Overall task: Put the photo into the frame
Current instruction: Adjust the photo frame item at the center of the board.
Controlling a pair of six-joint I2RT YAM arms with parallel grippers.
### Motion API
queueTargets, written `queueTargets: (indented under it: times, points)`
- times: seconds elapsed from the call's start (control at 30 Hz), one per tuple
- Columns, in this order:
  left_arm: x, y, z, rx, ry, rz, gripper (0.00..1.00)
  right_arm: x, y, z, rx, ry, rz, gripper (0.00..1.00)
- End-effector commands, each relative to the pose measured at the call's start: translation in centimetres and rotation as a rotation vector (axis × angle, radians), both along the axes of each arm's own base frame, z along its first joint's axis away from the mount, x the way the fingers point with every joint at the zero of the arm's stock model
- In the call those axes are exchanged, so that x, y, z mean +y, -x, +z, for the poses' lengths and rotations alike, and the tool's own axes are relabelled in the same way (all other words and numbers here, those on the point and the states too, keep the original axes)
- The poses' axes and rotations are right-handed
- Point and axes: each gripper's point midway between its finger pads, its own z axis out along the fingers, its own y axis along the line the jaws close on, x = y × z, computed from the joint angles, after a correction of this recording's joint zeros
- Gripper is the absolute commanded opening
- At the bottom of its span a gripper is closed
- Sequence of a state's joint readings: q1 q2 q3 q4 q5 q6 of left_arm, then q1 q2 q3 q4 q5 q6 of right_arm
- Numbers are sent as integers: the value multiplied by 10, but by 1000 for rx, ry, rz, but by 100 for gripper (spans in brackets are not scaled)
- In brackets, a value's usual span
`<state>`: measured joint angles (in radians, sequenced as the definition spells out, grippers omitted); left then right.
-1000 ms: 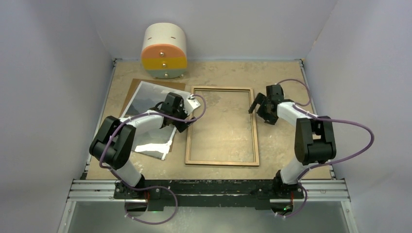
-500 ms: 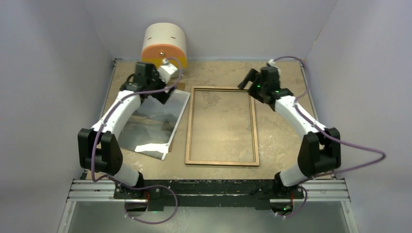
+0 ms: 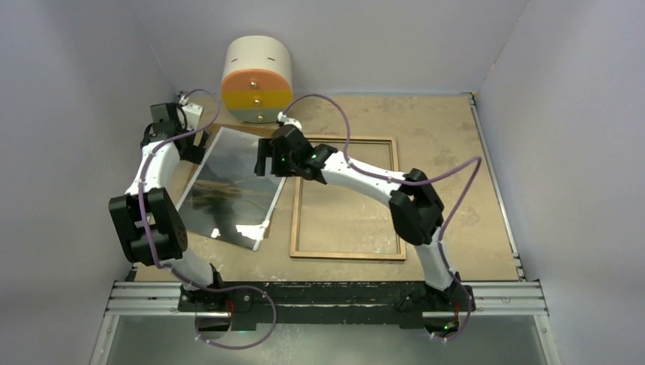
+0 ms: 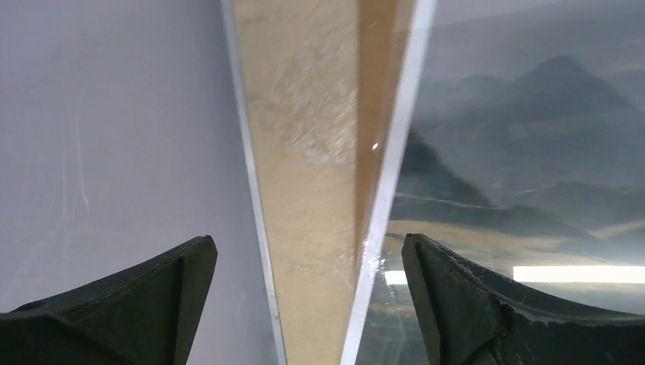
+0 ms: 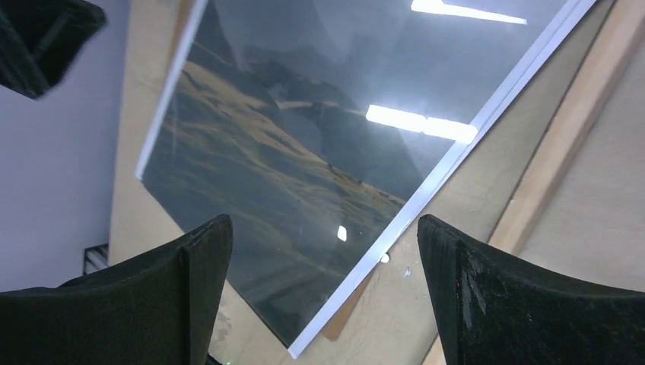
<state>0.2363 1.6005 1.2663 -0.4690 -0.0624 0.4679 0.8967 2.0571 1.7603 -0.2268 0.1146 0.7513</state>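
The photo (image 3: 228, 190), a glossy dark landscape with a thin white border, lies flat on a brown backing board (image 4: 373, 114) at the table's left. Right of it lies the frame (image 3: 295, 205), light-wood side up. My left gripper (image 3: 193, 146) is at the photo's far left corner. It stands open in the left wrist view (image 4: 308, 304), straddling the photo's (image 4: 517, 152) white left edge. My right arm reaches across the frame. Its gripper (image 3: 263, 163) hovers open (image 5: 323, 296) over the right edge of the photo (image 5: 304, 137), with the frame's rim (image 5: 563, 152) beside it.
A rounded white drawer unit (image 3: 256, 80) with orange, yellow and green fronts stands at the back left. The grey side wall (image 4: 114, 137) runs close along the table's left edge, right beside my left gripper. My right arm's purple cable (image 3: 342, 129) arcs over the frame.
My left arm swung from beside the frame to the photo's far left corner. My right arm crossed from the frame's right side over the frame to the photo's right edge. The photo lies uncovered.
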Motion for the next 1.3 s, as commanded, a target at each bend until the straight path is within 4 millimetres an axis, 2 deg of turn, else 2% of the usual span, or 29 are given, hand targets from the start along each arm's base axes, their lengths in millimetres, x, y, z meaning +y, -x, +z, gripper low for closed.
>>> queueTargets:
  times: [0.0,0.2,0.37,0.53,0.73,0.93,1.27]
  points:
    - [47,6,-16,-7,-72,199,100,0,-13,-30,57,34,-77,92]
    - [65,0,-35,-8,-126,257,100,-4,-12,-64,99,76,-102,91]
    - [75,-13,-45,-26,-136,305,100,-18,-16,-91,137,133,-155,91]
    - [87,-24,-51,-51,-168,371,100,-36,-27,-107,156,175,-223,91]
    - [85,-33,-64,-44,-146,362,100,-48,-38,-124,189,194,-277,91]
    - [70,-27,-86,24,-137,300,100,-33,-40,-135,234,153,-260,91]
    - [51,-5,-115,105,-103,204,100,-13,-47,-146,319,44,-264,91]
